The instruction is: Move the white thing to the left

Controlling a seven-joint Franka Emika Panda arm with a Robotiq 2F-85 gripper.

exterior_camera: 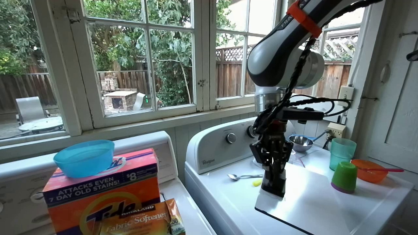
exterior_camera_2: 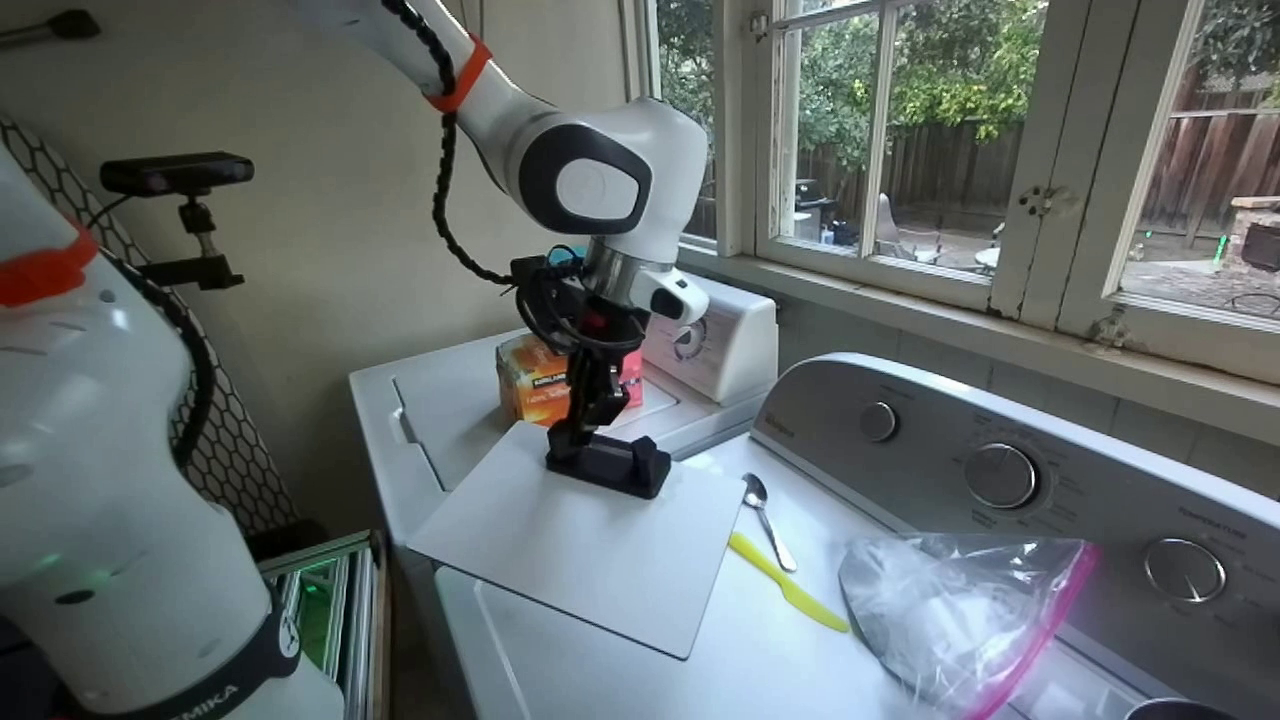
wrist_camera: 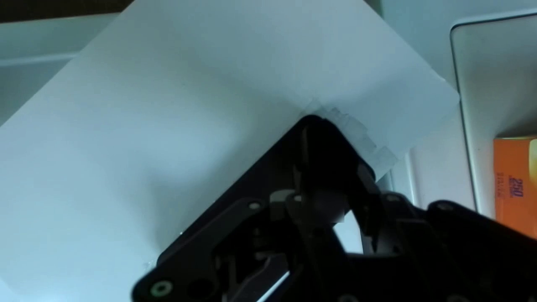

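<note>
The white thing is a flat white board [exterior_camera_2: 560, 560] over the white machine top, in both exterior views [exterior_camera: 310, 199]. It fills much of the wrist view [wrist_camera: 147, 126]. A black handle [exterior_camera_2: 605, 468] is fixed on it near one edge, with tape showing beside it in the wrist view. My gripper [exterior_camera_2: 572, 425] points down at one end of this handle, and its fingers look shut on it. In the wrist view the gripper [wrist_camera: 331, 176] is dark and the exact contact is hard to see. I cannot tell if the board is raised.
A spoon [exterior_camera_2: 768, 525] and a yellow knife [exterior_camera_2: 790, 585] lie beside the board, near a plastic bag [exterior_camera_2: 950, 610]. A green cup [exterior_camera: 345, 176], teal cup [exterior_camera: 343, 151] and orange bowl [exterior_camera: 372, 173] stand at the far end. Detergent boxes [exterior_camera: 107, 195] stand on the neighbouring machine.
</note>
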